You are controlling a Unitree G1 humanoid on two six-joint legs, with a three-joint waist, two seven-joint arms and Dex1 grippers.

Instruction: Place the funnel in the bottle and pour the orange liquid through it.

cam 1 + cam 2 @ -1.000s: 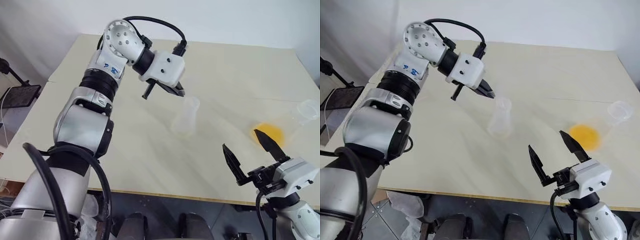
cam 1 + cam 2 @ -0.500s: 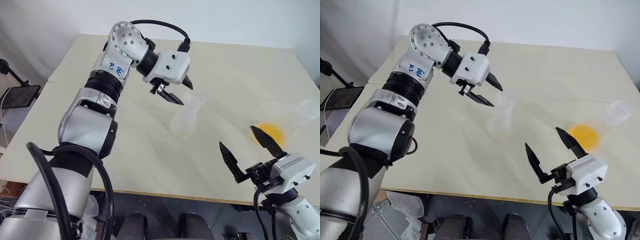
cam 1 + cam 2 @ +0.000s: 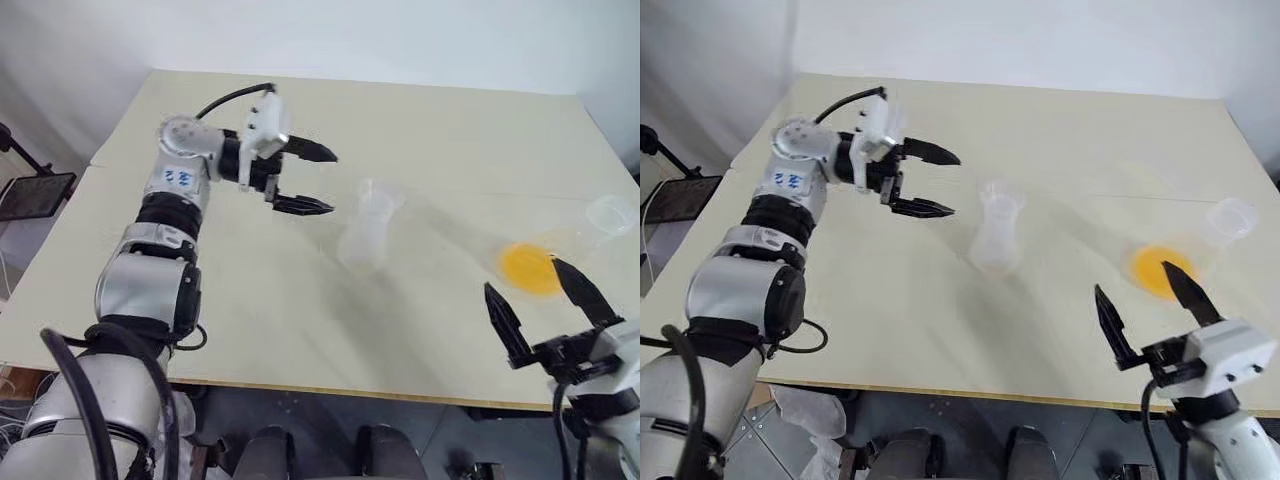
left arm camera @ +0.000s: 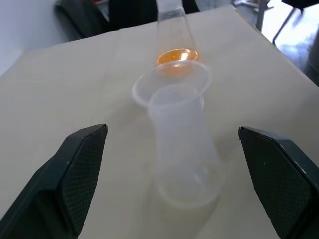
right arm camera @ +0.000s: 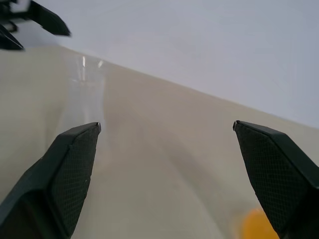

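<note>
Left pincer (image 3: 315,180) spread wide, holding nothing, fingers pointing level toward 3 o'clock, hanging above the tabletop (image 3: 450,130). Just past its tips, at about 3 o'clock and apart from them, stands the bottle (image 3: 366,232): frosted whitish, wide base, narrow neck, upright near tabletop centre. The funnel (image 4: 172,82) sits in the bottle's neck, its clear cone rim resting on the mouth; left wrist view shows the cone ring around the neck top, slightly tilted. Stem hidden inside the neck.

Right pincer (image 3: 545,305) also spread wide, empty, at the near right edge of the tabletop, roughly 4 o'clock from the bottle and well apart from it. Its fingers point up and forward.

Orange liquid (image 3: 528,268) is a small pool in the base of a clear flask (image 3: 470,238), which sits at 3 o'clock from the bottle, just beyond the right pincer's fingertips, not touching them. Whether the flask stands upright or leans, cannot tell from the head views. The flask's clear open top shows near the right edge of the tabletop, at 2 o'clock from the liquid.
</note>
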